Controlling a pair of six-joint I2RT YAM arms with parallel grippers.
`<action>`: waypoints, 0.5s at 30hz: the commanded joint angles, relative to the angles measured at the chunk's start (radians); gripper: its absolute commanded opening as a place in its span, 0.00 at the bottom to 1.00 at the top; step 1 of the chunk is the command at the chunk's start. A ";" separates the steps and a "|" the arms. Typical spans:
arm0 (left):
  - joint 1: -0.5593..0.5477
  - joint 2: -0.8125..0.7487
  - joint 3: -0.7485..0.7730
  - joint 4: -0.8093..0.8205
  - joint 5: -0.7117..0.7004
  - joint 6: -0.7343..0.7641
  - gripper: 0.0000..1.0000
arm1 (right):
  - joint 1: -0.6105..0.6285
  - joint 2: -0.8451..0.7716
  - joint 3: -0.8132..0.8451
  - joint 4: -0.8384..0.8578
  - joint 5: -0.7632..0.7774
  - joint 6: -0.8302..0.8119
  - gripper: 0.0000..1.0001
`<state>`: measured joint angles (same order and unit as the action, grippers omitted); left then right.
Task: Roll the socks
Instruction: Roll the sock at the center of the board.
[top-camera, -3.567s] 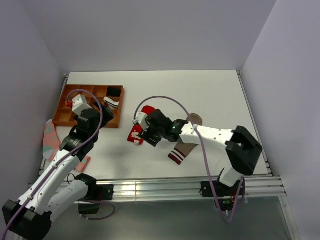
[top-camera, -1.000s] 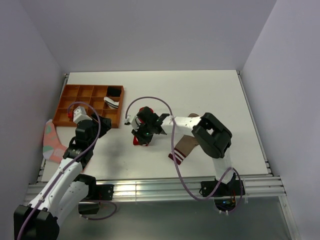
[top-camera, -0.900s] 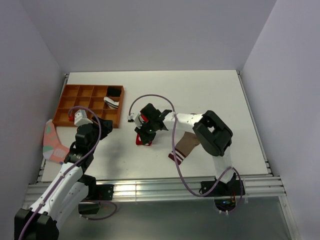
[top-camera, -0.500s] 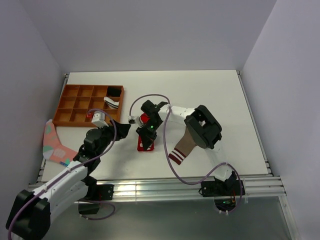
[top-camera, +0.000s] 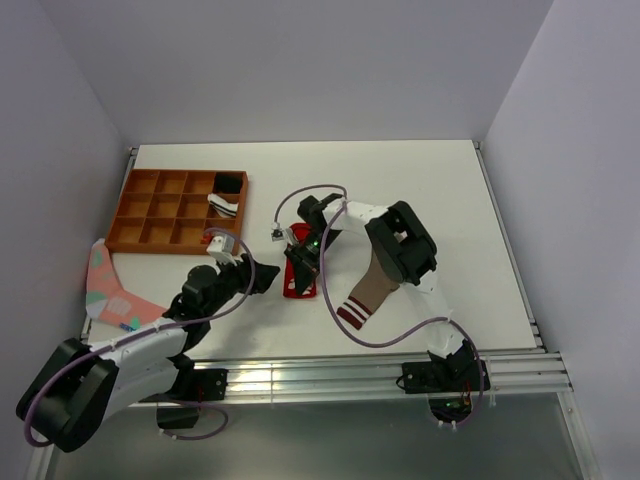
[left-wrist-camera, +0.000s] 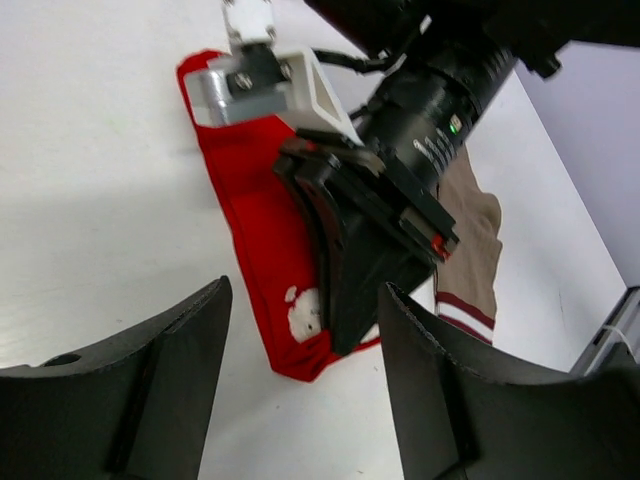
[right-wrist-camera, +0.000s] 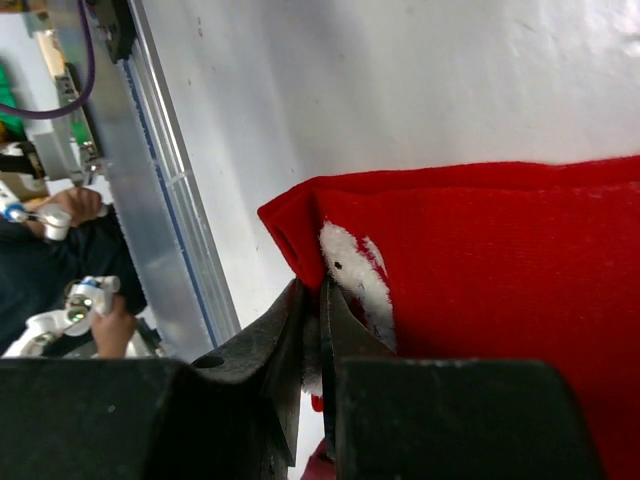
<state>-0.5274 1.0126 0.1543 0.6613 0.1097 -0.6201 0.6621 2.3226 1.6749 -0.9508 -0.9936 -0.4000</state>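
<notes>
Position rel. to the orange tray (top-camera: 150, 246): red sock (top-camera: 292, 286) lies flat on the table (top-camera: 430, 190) just right of the tray's near right corner. Tan sock (top-camera: 368, 290) lies farther right, striped cuff toward the arm bases. R gripper (right-wrist-camera: 320, 300) is pinched tight on the red sock's edge by the white patch (right-wrist-camera: 350, 275). L gripper (left-wrist-camera: 300, 300), between tray & red sock, is spread wide w/ nothing in it, its 2 fingers (left-wrist-camera: 170, 370) low over the table.

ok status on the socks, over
Left gripper open beside the red sock. Right gripper shut on its near end. Brown sock flat alongside, untouched.
</notes>
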 joint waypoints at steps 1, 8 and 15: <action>-0.042 0.047 -0.019 0.130 0.013 0.016 0.66 | -0.012 0.023 0.048 -0.066 -0.054 -0.023 0.04; -0.098 0.164 -0.022 0.228 0.025 0.020 0.65 | -0.021 0.057 0.095 -0.158 -0.083 -0.072 0.04; -0.115 0.279 -0.016 0.302 0.070 0.036 0.61 | -0.022 0.067 0.103 -0.183 -0.086 -0.094 0.04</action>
<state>-0.6350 1.2556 0.1341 0.8585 0.1390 -0.6167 0.6434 2.3764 1.7348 -1.0809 -1.0451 -0.4614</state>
